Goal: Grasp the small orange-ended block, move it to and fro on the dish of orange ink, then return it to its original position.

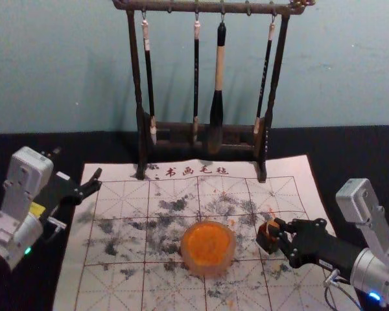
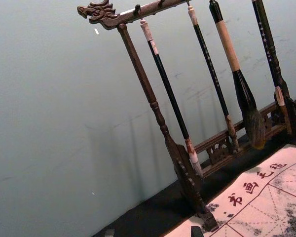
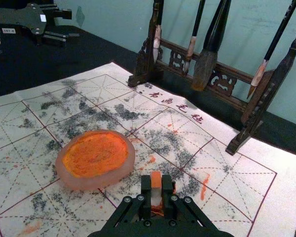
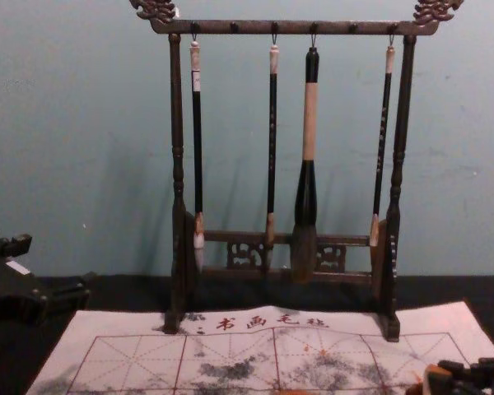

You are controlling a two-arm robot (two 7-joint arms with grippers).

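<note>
Round dish (image 1: pixel 209 268), lower centre: orange ink (image 1: pixel 207 242). Right gripper (image 1: pixel 276 232), lower right, clamps pale, orange-topped block (image 3: pixel 156 190). Left gripper (image 1: pixel 77 166), left side, parked, jaws wide.

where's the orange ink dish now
In the head view, the dish sits on the mat, just left of the block held by the right gripper.

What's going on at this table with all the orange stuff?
A robot's right gripper has its jaws shut on a small orange-ended block, by a small dark box. The block is off to the right of the dish of orange ink. The left gripper is idle at the left, jaws apart. Brushes hang behind.
</note>
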